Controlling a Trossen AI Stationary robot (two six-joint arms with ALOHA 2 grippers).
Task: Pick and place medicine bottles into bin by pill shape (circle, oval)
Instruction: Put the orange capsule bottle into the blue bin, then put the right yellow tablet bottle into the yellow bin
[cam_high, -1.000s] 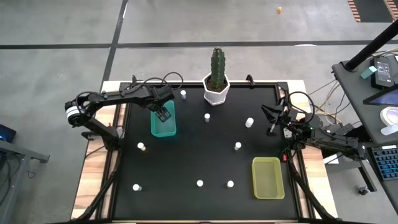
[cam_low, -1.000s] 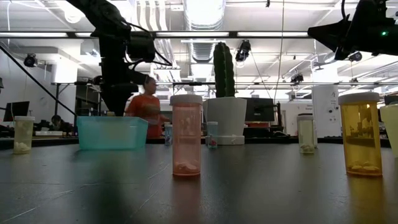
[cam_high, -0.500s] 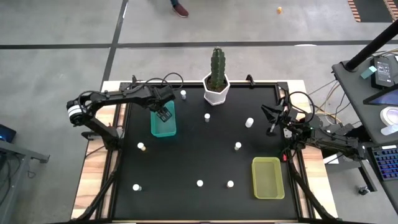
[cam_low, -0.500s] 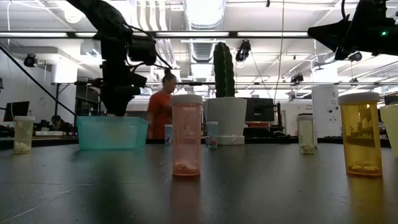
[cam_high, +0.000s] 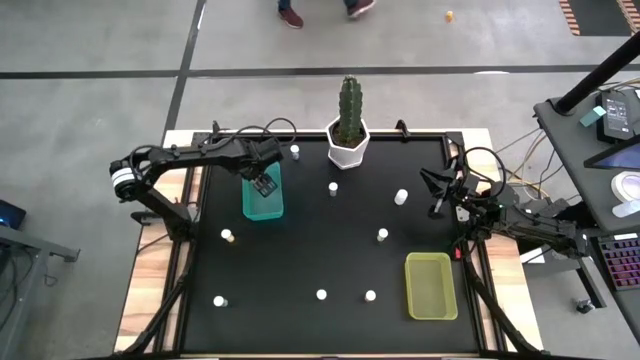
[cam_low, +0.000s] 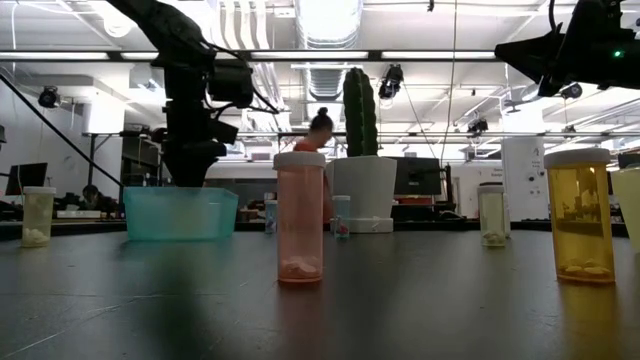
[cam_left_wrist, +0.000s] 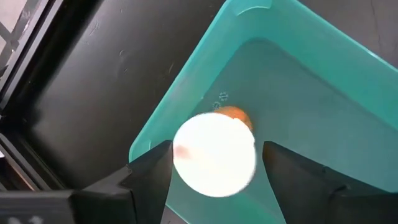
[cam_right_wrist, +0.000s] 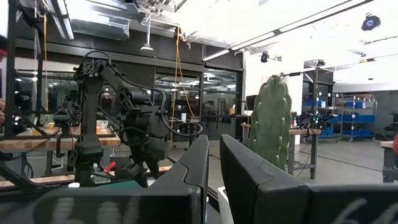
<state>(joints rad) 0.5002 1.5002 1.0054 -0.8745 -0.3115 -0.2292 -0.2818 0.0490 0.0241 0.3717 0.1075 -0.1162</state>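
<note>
- Person behind the table has shifted rightward in the low view, now partly hidden by the pink bottle (cam_low: 299, 216) and the cactus (cam_low: 361, 111); both arms barely changed.
- Left gripper (cam_high: 263, 184) hangs over the far end of the teal bin (cam_high: 262, 197), just above its rim in the low view.
- Left wrist view: a white-capped medicine bottle (cam_left_wrist: 214, 154) with an orange body sits between the two dark fingers (cam_left_wrist: 148, 177), directly over the bin's interior. Fingers look slightly open around the cap.
- Right gripper (cam_high: 437, 190) waits at the table's right edge; its fingers (cam_right_wrist: 249, 171) stand almost together with a narrow gap, holding nothing.
- Loose bottles on the black mat: one (cam_high: 294, 152) just beyond the left gripper near the cactus pot (cam_high: 347, 143), one (cam_high: 333, 189) well to its right, one (cam_high: 228, 236) nearer the front edge than the bin.
- Two bottles (cam_high: 401, 197) (cam_high: 383, 235) lie near the right gripper, on its inboard side.
- Three more (cam_high: 219, 300) (cam_high: 321, 295) (cam_high: 370, 296) line the front.
- Yellow bin (cam_high: 431, 286) sits front-right, beyond the right gripper toward the front edge.
</note>
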